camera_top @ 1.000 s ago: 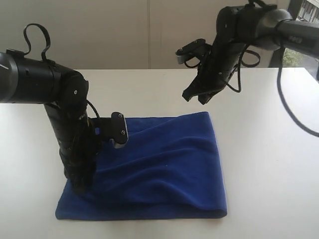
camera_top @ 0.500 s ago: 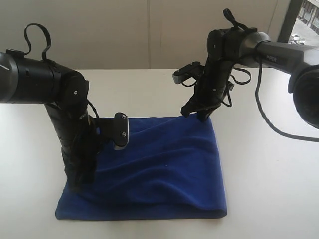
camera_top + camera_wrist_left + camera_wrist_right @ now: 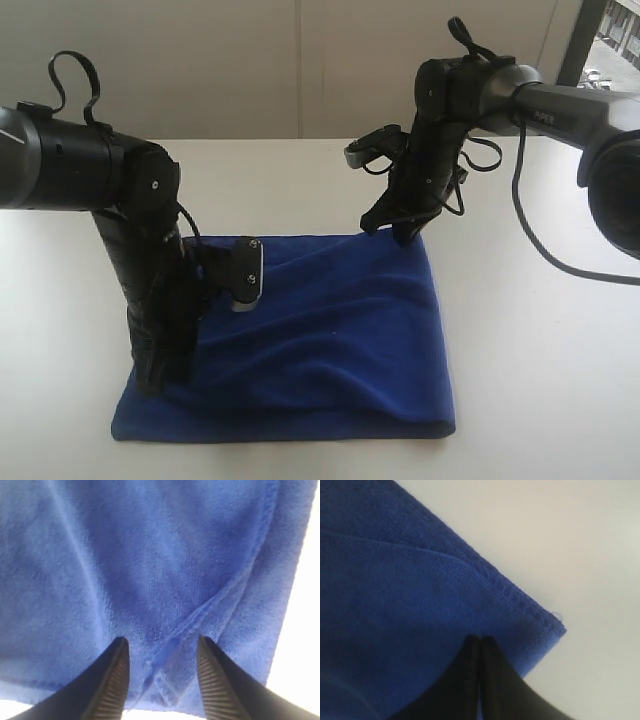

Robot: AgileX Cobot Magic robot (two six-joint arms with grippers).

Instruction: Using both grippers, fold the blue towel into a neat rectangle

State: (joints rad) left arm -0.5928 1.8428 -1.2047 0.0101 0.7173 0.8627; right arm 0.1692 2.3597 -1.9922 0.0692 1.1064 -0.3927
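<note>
Royal-blue plush microfibre towel (image 3: 330, 340) lies spread on the white matte tabletop (image 3: 540, 330), probably already doubled (its near edge looks rounded).

1. Exterior view. The black finger-jawed left gripper (image 3: 155, 375) points down at the towel's near left corner, and the black finger-jawed right gripper (image 3: 393, 232) hangs at the far right corner. Stationing at opposite corners suits lifting or pinning for the next fold. Neither jaw gap is legible here.

2. Left wrist view. The jaws stand well apart, straddling a raised stitched hem (image 3: 215, 605) and clamping nothing. Whether the tips touch the pile cannot be told.

3. Right wrist view. The fingers are pressed together and empty, over cloth just inside the towel corner (image 3: 555, 627), which suits pinning rather than pinching.
</note>
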